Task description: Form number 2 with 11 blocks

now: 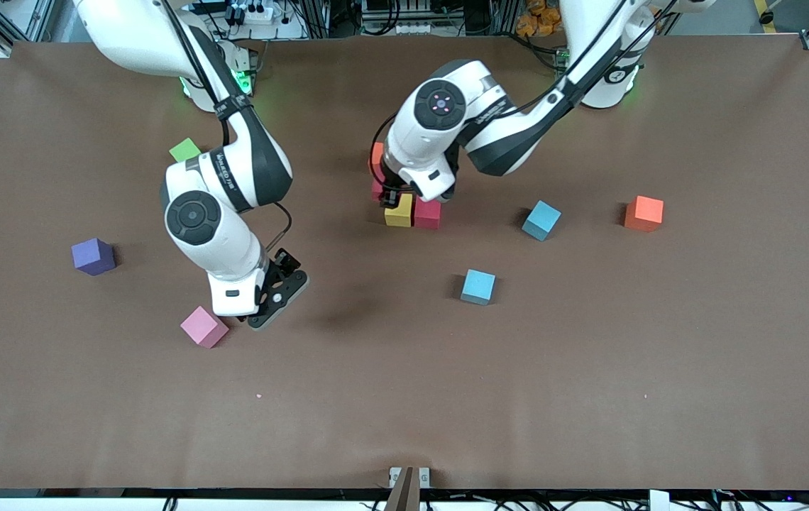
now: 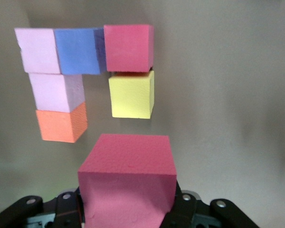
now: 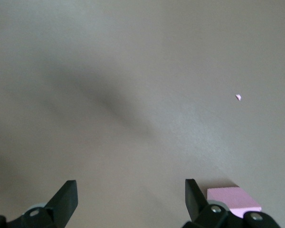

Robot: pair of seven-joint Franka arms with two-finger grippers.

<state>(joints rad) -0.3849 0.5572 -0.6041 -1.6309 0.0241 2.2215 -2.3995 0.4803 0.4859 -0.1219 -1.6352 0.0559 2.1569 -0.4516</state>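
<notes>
A brown matte paper-covered table [image 1: 404,397] fills most of the front view, with aluminium framing and cables seen along the top edge and a small bracket at the bottom centre. A small red matte cube [image 2: 127,183] is clamped in the left gripper [image 1: 396,193], held over the partly built number 2 [image 1: 404,206] at upper centre. In the left wrist view that cluster is seen as two pale pink cubes [image 2: 38,50], a purple one [image 2: 78,51], a red one [image 2: 128,47], a yellow one [image 2: 131,94] and an orange one [image 2: 61,124]. The right gripper [image 1: 273,301] is held wide open with nothing in it, over bare table at lower left of centre, just beside a loose pink cube [image 1: 204,326]. Loose blocks are scattered: two light blue cubes [image 1: 478,287] right of centre, an orange cube [image 1: 644,213] at right, a purple cube [image 1: 93,256] at left, a green cube [image 1: 184,150] at upper left.
</notes>
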